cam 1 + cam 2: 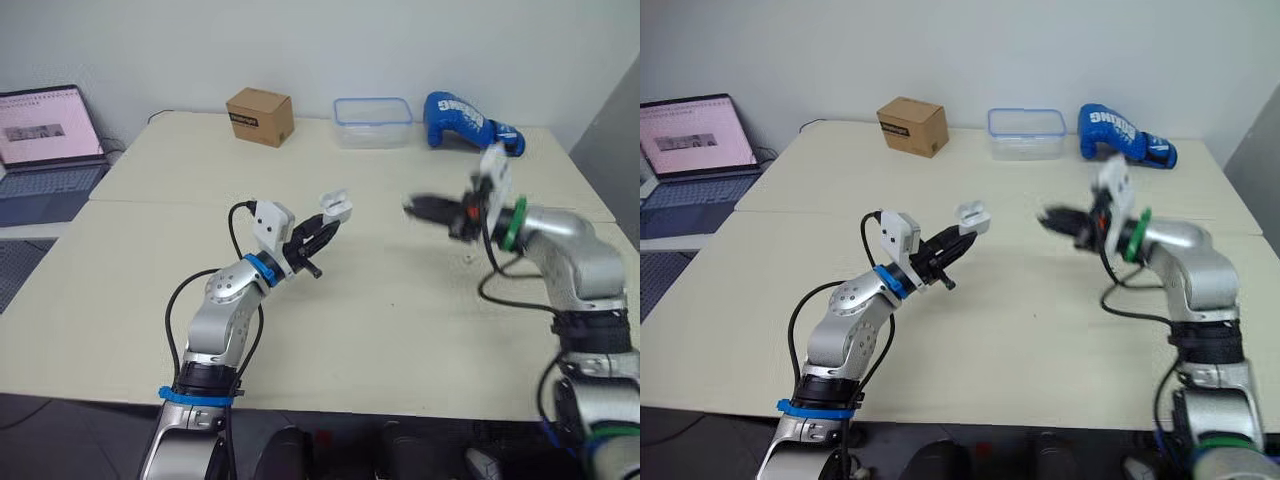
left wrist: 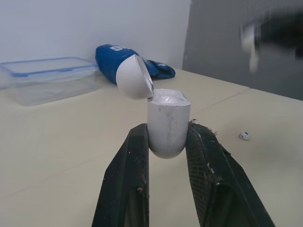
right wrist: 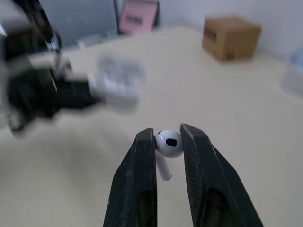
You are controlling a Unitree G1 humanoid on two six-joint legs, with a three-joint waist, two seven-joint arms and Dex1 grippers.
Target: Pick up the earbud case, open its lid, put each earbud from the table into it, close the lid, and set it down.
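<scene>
My left gripper (image 1: 326,226) is shut on the lower half of the white earbud case (image 2: 168,118) and holds it above the table's middle. The case's lid (image 2: 133,75) is hinged open. To the right, my right gripper (image 1: 418,207) hovers over the table, a short gap away from the case. In the right wrist view its fingers (image 3: 142,156) are shut on a white earbud (image 3: 169,143), stem hanging down. A second small white earbud (image 1: 468,258) lies on the table under my right arm, also seen as the earbud (image 2: 245,135) in the left wrist view.
Along the table's far edge stand a cardboard box (image 1: 260,116), a clear plastic container (image 1: 372,122) with a blue-rimmed lid, and a blue boxing glove (image 1: 470,122). An open laptop (image 1: 45,140) sits on a separate surface at far left.
</scene>
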